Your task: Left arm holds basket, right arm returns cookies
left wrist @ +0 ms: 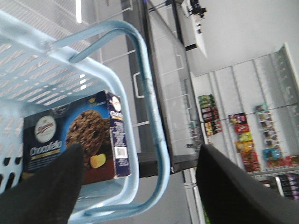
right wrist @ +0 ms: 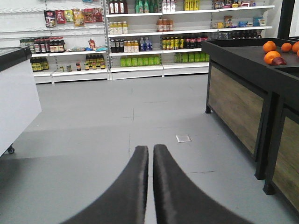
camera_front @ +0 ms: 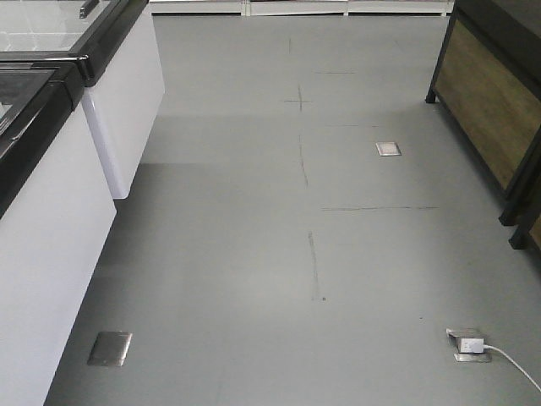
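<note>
In the left wrist view the light blue basket point(left wrist: 37, 74) fills the left side, seen from close up. The dark navy "Chocofello" cookies point(left wrist: 79, 135) box lies inside it against the rim. One hoop handle point(left wrist: 152, 102) of the basket runs between the fingers of my left gripper point(left wrist: 140, 149), which stands wide open around it. In the right wrist view my right gripper point(right wrist: 150, 149) is shut with nothing between its fingers, and it points over bare grey floor. Neither arm shows in the exterior view.
White chest freezers point(camera_front: 51, 220) line the left of the aisle. A wooden display stand point(camera_front: 490, 101) stands on the right and carries oranges point(right wrist: 273, 51). A floor socket with a white plug point(camera_front: 469, 345) lies near right. Shelves of bottles point(right wrist: 140, 46) close the far end.
</note>
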`<state>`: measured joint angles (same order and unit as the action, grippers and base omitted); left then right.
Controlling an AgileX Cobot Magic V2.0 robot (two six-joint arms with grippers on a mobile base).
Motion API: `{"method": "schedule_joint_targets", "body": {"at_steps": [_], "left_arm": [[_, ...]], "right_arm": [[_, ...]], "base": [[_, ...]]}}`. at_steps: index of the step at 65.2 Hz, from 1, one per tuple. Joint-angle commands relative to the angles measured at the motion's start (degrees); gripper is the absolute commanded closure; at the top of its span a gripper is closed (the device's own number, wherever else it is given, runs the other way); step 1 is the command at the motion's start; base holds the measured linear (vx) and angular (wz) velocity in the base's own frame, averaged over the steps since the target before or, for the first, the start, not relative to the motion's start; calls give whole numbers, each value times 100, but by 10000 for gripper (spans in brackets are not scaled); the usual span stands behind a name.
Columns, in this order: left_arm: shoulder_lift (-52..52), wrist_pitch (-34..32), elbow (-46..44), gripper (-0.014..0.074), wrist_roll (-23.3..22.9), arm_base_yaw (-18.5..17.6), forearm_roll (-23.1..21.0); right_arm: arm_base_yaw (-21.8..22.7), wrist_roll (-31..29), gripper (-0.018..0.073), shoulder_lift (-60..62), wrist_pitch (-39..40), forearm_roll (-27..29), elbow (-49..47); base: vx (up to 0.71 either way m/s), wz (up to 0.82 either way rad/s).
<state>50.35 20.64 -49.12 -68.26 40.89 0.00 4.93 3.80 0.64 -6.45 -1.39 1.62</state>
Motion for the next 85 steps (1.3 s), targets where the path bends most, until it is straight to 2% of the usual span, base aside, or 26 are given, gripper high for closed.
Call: {"method": "schedule_joint_targets", "body": {"at_steps": [1, 9, 20, 27, 34, 61, 71, 85], "left_arm": [[-40, -1486, 110, 116, -60, 5, -41], [-40, -2417, 389, 116, -60, 5, -277], [-38, -2965, 807, 116, -60, 5, -520], [14, -3458, 1119, 116, -71, 5, -863], [122, -3714, 1279, 116, -265, -26, -1093], [798, -4782, 1279, 116, -1126, -207, -988], [1053, -5052, 1279, 116, -1476, -207, -690], [1436, -5522, 1279, 116, -2193, -207, -350]], "right_arm": [[25, -18, 565, 71, 418, -21, 105], [25, -18, 565, 71, 418, -21, 105], [25, -18, 565, 71, 418, -21, 105], [25, -18, 565, 71, 418, -21, 105], [25, -18, 565, 71, 418, -21, 105], [25, -18, 565, 71, 418, -21, 105], [25, -18, 565, 71, 418, -21, 105], [25, -18, 565, 71, 418, -21, 105]], "base": [[0, 0], [0, 0], [0, 0], [0, 0], [0, 0], [0, 0], [0, 0], [0, 0]]}}
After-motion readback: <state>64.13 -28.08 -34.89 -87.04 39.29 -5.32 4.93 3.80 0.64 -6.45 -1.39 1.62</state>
